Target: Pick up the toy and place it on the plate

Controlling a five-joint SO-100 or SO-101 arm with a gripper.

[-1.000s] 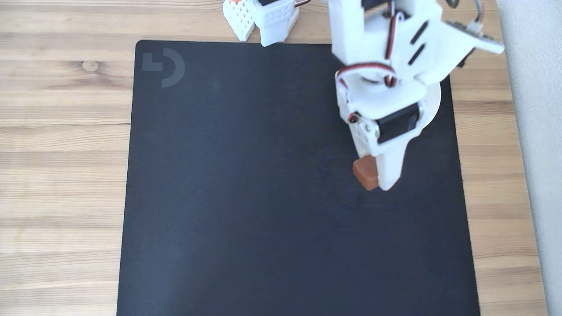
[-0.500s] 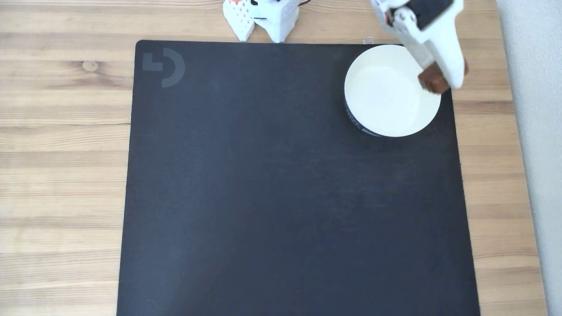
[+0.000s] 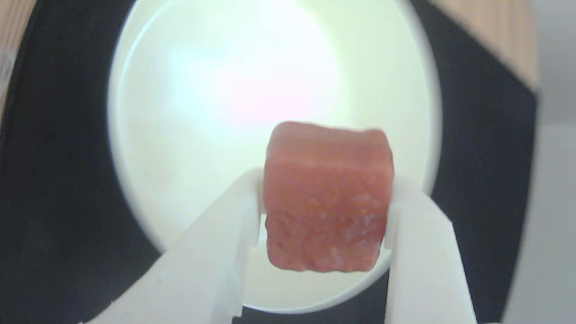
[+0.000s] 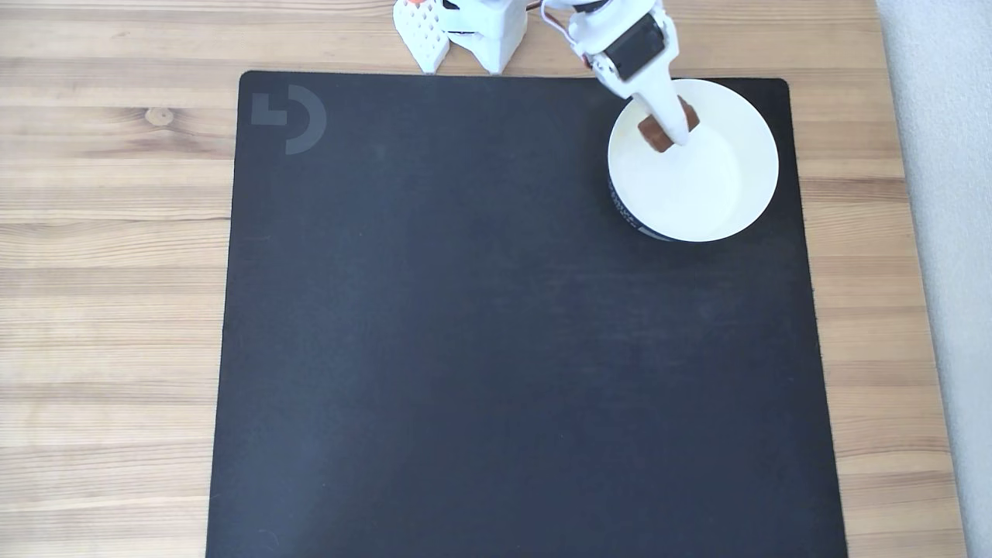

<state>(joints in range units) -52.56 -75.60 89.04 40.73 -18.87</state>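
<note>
White plastic arm [image 4: 496, 31], black servo block [image 4: 634, 46], red wire, smooth white claw [image 4: 673, 133]

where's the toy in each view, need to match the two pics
Wrist view: the toy sits just right of centre, low in the picture, clamped between the white fingers of the gripper, with the plate behind it.
Fixed view: the toy is near the top right, held by the gripper over the plate's upper left part.
Shared landmark: the plate on the black mat.

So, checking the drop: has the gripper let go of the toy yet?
No, the toy sits clamped between both fingers above the plate.
</note>
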